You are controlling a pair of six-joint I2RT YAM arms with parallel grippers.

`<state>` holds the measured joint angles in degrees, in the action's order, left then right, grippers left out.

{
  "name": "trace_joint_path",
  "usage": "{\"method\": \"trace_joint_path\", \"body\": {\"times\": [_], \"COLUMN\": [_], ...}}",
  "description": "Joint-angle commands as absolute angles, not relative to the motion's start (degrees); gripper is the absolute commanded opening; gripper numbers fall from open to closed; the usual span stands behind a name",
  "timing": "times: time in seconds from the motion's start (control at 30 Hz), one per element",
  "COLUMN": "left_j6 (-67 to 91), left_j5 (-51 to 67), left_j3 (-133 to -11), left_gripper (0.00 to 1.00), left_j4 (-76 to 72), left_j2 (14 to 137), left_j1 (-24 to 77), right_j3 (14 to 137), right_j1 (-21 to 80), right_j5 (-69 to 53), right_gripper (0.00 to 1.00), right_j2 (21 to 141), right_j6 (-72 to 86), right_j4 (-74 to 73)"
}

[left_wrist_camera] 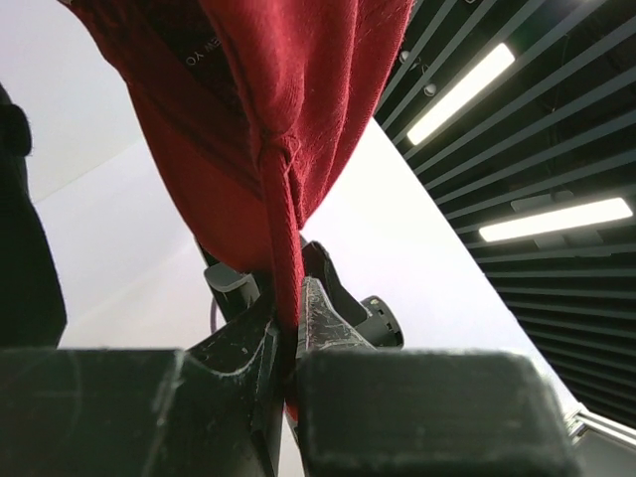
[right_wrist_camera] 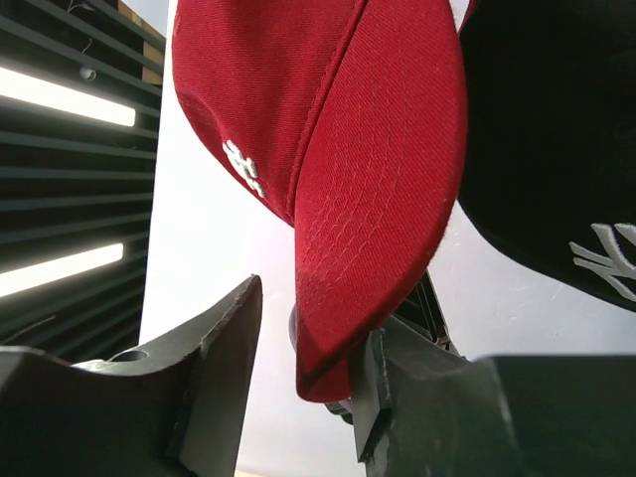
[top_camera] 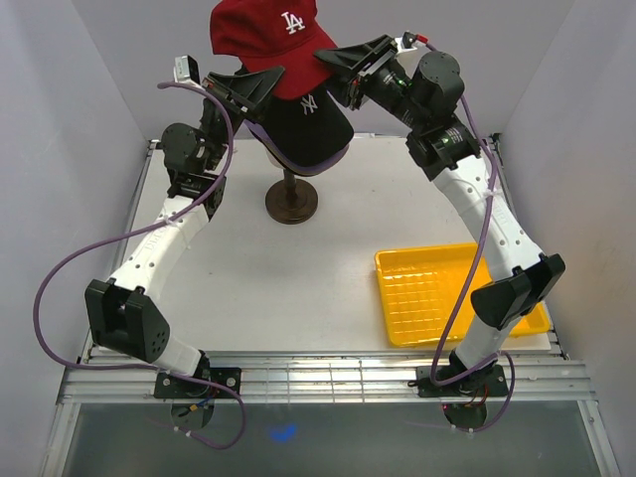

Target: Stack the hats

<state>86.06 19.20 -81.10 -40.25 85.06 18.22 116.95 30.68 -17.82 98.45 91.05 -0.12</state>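
A red LA cap (top_camera: 268, 35) hangs in the air above a black NY cap (top_camera: 308, 124), which sits on the mannequin head. A lavender edge (top_camera: 323, 165) shows under the black cap. My left gripper (top_camera: 266, 87) is shut on the red cap's back edge; in the left wrist view the red fabric (left_wrist_camera: 268, 119) is pinched between the left gripper's (left_wrist_camera: 288, 303) jaws. My right gripper (top_camera: 334, 60) is open around the red brim (right_wrist_camera: 368, 179). The brim rests against one finger (right_wrist_camera: 383, 397) of the right gripper (right_wrist_camera: 308, 323) and stands apart from the other. The black NY cap (right_wrist_camera: 556, 149) is just beside it.
The mannequin's dark wooden stand (top_camera: 291, 204) is at the back centre of the white table. A yellow grid-bottomed tray (top_camera: 382, 283) lies at the right front, beside the right arm. White walls close in on both sides.
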Motion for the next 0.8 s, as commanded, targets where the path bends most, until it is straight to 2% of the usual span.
{"method": "trace_joint_path", "body": {"times": [0.0, 0.07, 0.37, 0.5, 0.63, 0.67, 0.77], "left_j6": [83.8, 83.6, 82.1, 80.7, 76.7, 75.7, 72.8], "left_j5": [22.4, 23.0, 23.9, 25.1, 26.7, 27.4, 28.1], "left_j3": [-79.7, -79.3, -77.5, -78.2, -79.9, -80.4, -79.0], "left_gripper": [0.00, 0.00, 0.00, 0.00, 0.00, 0.02, 0.21], "left_j4": [-41.7, -41.7, -41.6, -40.5, -33.1, -31.3, -28.0], "left_j2": [82.1, 81.6, 81.1, 80.9, 79.0, 78.1, 74.8], "left_j1": [18.5, 18.5, 18.6, 18.6, 18.4, 18.2, 17.5], "right_j3": [118.2, 118.4, 119.3, 120.0, 122.1, 122.5, 123.5], "right_j1": [31.5, 31.7, 33.7, 33.7, 33.1, 33.0, 32.2], "right_j5": [-16.1, -15.3, -13.4, -13.4, -13.8, -14.0, -14.7], "right_gripper": [0.43, 0.43, 0.29, 0.18, 0.08, 0.08, 0.08], "right_j2": [97.6, 97.7, 98.9, 99.6, 101.0, 101.2, 101.8], "right_j6": [90.8, 90.9, 90.3, 91.0, 92.1, 92.3, 92.9], "right_j4": [2.9, 2.7, 1.1, 1.3, 1.1, 1.2, 1.2]}}
